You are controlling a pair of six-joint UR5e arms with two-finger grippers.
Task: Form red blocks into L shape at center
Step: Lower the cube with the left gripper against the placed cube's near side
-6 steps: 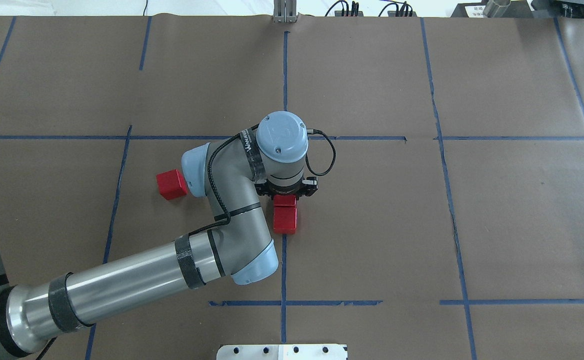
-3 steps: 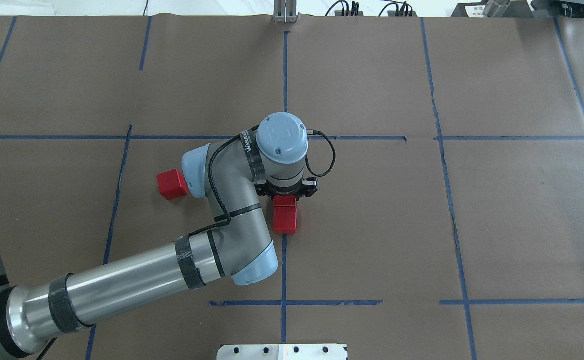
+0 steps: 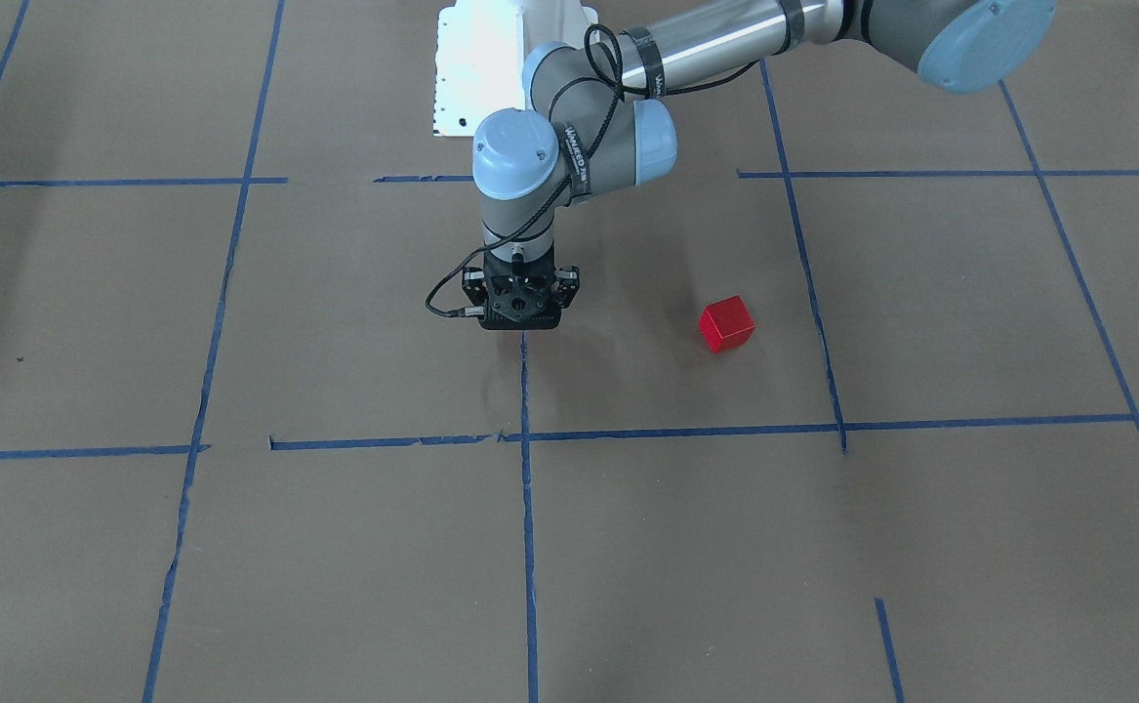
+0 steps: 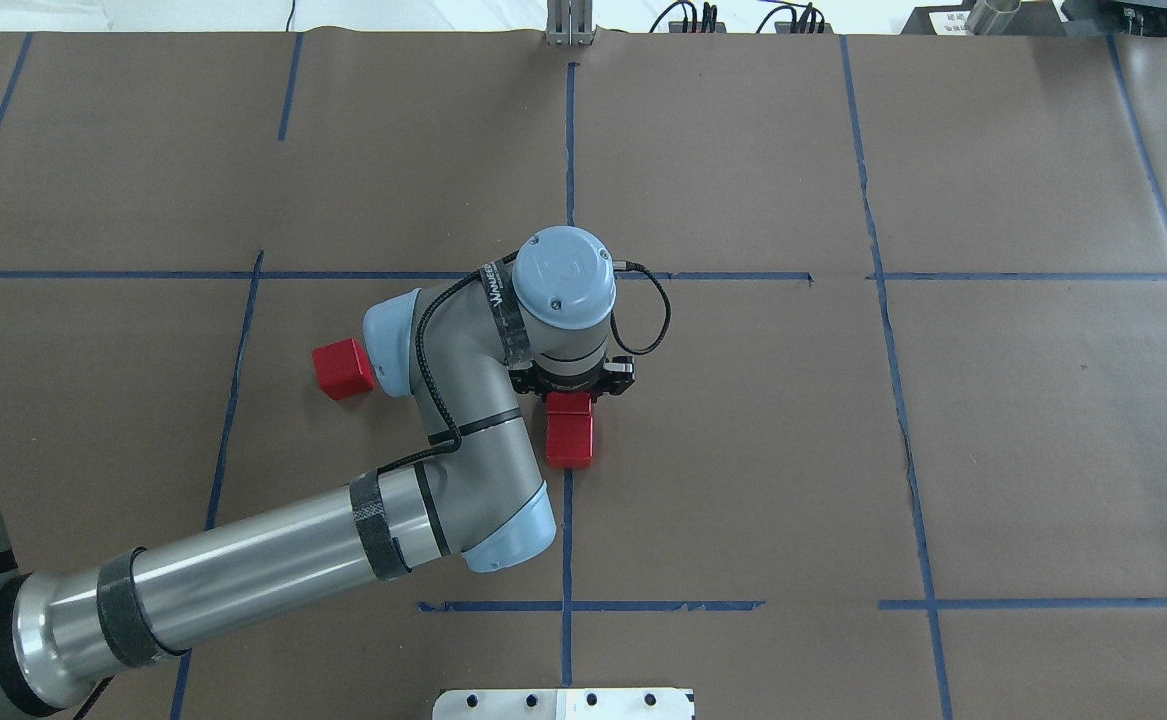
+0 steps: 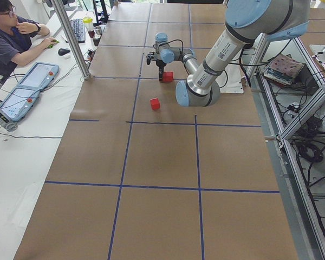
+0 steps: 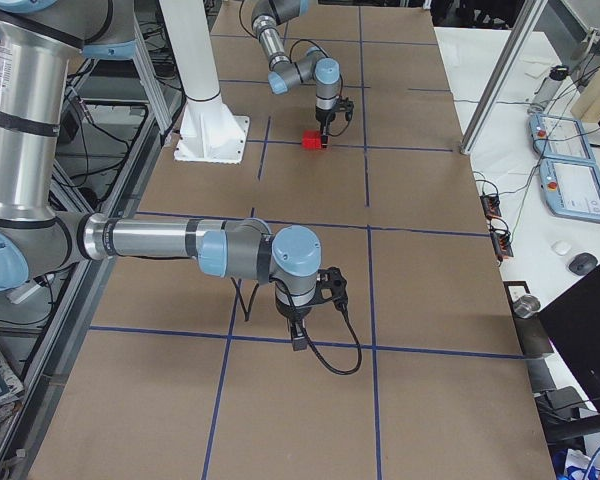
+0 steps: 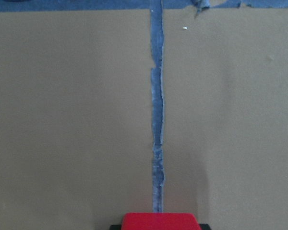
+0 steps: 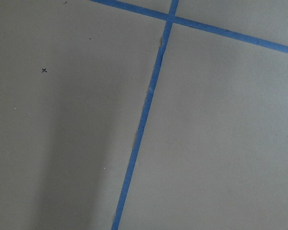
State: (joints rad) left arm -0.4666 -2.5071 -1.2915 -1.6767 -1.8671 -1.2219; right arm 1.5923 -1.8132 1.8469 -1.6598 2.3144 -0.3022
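Note:
My left gripper (image 4: pixel 571 398) points straight down at the center, over the long blue tape line (image 4: pixel 567 540). It looks shut on a red block (image 4: pixel 572 404), whose top shows at the bottom edge of the left wrist view (image 7: pixel 160 221). A second red block (image 4: pixel 570 441) lies on the line, touching the held one on the near side. The third red block (image 4: pixel 343 368) sits apart to the left; it also shows in the front-facing view (image 3: pixel 726 324). My right gripper (image 6: pixel 296 335) shows only in the exterior right view, above the paper; I cannot tell if it is open.
A white base plate (image 4: pixel 563 703) lies at the near table edge. Blue tape splits the brown paper into cells. A seated operator (image 5: pixel 11 43) works at a side desk. Cables and a metal post (image 4: pixel 569 25) stand at the far edge.
Almost nothing: the left wrist has stayed in place. The three blocks keep their places.

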